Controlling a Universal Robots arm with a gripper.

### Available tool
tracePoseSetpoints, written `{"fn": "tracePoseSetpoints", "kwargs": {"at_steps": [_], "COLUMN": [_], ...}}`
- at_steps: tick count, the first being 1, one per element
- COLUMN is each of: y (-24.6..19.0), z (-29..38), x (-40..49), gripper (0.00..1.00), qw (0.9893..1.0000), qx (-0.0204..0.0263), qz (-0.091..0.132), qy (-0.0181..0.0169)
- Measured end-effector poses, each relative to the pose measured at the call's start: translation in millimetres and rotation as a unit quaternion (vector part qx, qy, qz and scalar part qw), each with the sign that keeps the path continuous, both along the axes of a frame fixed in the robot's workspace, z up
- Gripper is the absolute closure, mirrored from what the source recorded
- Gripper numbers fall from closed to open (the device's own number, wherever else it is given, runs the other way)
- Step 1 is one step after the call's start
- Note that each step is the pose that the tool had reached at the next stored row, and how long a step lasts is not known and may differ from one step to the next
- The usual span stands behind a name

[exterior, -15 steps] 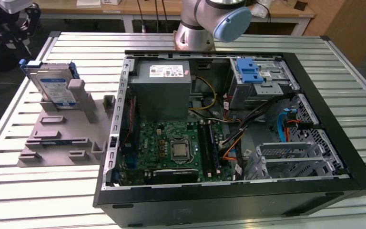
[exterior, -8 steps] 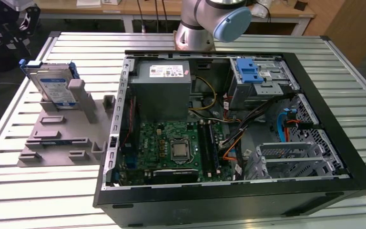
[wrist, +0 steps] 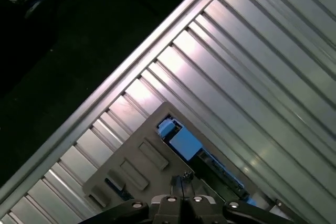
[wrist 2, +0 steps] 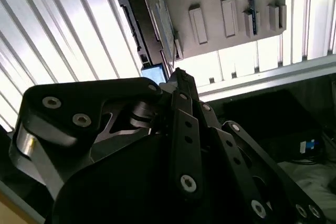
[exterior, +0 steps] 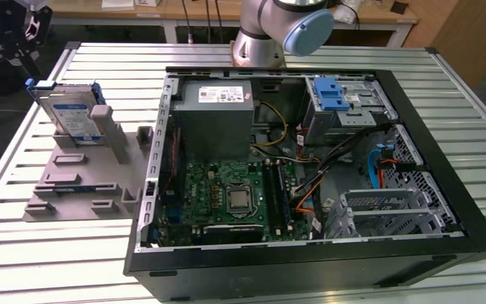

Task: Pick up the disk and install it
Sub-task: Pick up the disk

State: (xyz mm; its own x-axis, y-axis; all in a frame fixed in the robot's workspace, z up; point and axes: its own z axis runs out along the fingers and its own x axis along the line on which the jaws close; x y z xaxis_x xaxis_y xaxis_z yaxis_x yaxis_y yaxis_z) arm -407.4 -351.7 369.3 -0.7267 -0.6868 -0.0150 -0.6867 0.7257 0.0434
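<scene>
The disk (exterior: pixel 68 114) stands on edge in the grey fixture block (exterior: pixel 83 183) on the table, at the exterior view's left. It is a silver drive with a white-and-blue label and blue rails. My black gripper (exterior: pixel 30 63) hangs above and behind it, clear of it. In both wrist views the fingertips meet with nothing between them, so the gripper (wrist 2: pixel 178 73) (wrist: pixel 182 179) is shut and empty. Beyond the tips, both wrist views show the disk (wrist 2: pixel 149 19) (wrist: pixel 184 142) and the fixture block (wrist 2: pixel 220 3) (wrist: pixel 136 166).
An open computer case (exterior: pixel 445 158) lies on the slatted metal table (exterior: pixel 74 253). Inside are a grey power-supply box (exterior: pixel 218 104), a green motherboard (exterior: pixel 235 196), a drive cage with a blue bracket (exterior: pixel 331 95) and loose cables. The arm's base (exterior: pixel 264 38) stands behind the case.
</scene>
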Motion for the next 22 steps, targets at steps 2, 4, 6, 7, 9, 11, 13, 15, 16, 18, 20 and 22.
{"fn": "tracePoseSetpoints", "kwargs": {"at_steps": [2,4,6,7,9,11,13,15,16,18,20,22], "y": [0.0,0.0,0.0,0.0,0.0,0.0,0.0,0.0,0.0,0.0,0.0,0.0], "z": [0.0,-0.1,-0.2,-0.2,-0.1,-0.1,-0.2,-0.1,-0.1,-0.2,-0.2,-0.2], "x": [0.0,0.0,0.0,0.0,0.0,0.0,0.0,0.0,0.0,0.0,0.0,0.0], "gripper": [0.89,0.89,0.89,0.89,0.89,0.89,0.89,0.89,0.89,0.89,0.89,0.89], "qw": [0.9999,0.9998,0.9993,0.9989,0.9987,0.9987,0.9987,0.9987,0.9987,0.9985,0.9982,0.9977], "qx": [0.0,0.0,0.0001,0.0001,0.0,0.0,0.0,0.0,0.0,0.0,0.0,0.0], "qz": [0.01,0.022,0.038,0.046,0.051,0.051,0.051,0.051,0.051,0.054,0.059,0.068], "qy": [0.0,0.0,-0.0001,0.0,0.0,0.0,0.0,0.0,0.0,0.0,0.0,0.0]}}
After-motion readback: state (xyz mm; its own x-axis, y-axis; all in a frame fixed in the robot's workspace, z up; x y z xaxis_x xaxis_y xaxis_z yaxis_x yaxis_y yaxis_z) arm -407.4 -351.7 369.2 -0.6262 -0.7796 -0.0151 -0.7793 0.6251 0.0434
